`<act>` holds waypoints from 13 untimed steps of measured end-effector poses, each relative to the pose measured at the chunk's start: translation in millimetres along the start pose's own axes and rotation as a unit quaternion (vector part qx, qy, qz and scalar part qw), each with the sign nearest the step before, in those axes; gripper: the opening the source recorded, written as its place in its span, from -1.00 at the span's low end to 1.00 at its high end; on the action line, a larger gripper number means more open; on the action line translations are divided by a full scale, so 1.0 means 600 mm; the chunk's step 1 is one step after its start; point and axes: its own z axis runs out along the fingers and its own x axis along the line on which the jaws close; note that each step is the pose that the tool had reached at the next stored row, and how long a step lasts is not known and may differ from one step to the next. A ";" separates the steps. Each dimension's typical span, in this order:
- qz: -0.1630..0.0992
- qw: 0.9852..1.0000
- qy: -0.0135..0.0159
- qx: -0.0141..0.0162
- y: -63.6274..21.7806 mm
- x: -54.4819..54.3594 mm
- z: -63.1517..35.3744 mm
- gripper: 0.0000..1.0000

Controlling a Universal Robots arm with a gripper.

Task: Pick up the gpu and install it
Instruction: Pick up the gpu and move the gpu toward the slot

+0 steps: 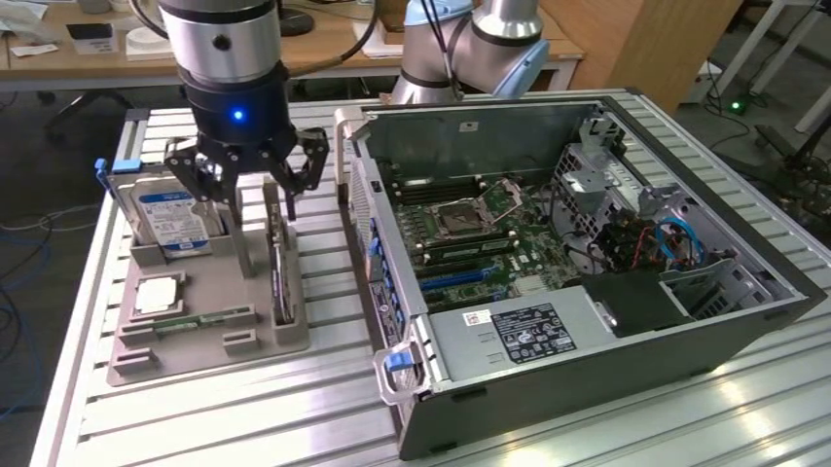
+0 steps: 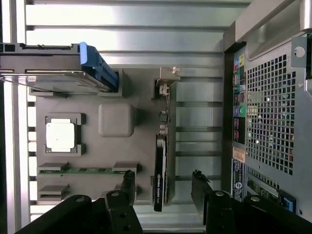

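We noted end effector [image 1: 253, 195] spread wide over gpu [image 2: 160, 165] standing on edge in tray [image 2: 141, 92]; reckoned good grip wants fingers centred astride card, approach kept vertical.

The gripper [image 1: 253, 199] is black, with a blue light glowing on its body. The gpu [image 1: 278, 277] is black with a silvery end bracket. The hard drive [image 1: 169, 219] is silver with a blue and white label. The tray [image 1: 195, 360] is plain grey, and the memory stick [image 1: 208, 318] is green. The computer case [image 1: 624, 379] is dark grey, its motherboard [image 1: 487, 229] green with blue slots. The table [image 1: 260, 418] is silvery, striped by parallel grooves.
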 end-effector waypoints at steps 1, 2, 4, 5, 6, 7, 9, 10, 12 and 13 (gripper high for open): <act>0.000 1.000 0.000 0.000 0.000 0.000 0.003 0.18; 0.000 1.000 0.000 0.000 0.000 0.000 0.006 0.18; 0.000 1.000 0.000 0.000 -0.001 0.000 0.012 0.18; 0.000 1.000 0.000 0.000 -0.001 0.000 0.015 0.18; 0.000 1.000 0.000 0.000 -0.001 -0.001 0.018 0.18; 0.000 1.000 0.000 0.000 -0.001 -0.001 0.021 0.18; -0.001 1.000 0.000 0.000 -0.001 -0.002 0.027 0.18; -0.001 1.000 0.000 0.000 -0.001 -0.002 0.030 0.18; -0.001 1.000 0.001 0.000 -0.002 -0.002 0.036 0.18; -0.001 1.000 0.001 0.000 -0.002 -0.002 0.039 0.18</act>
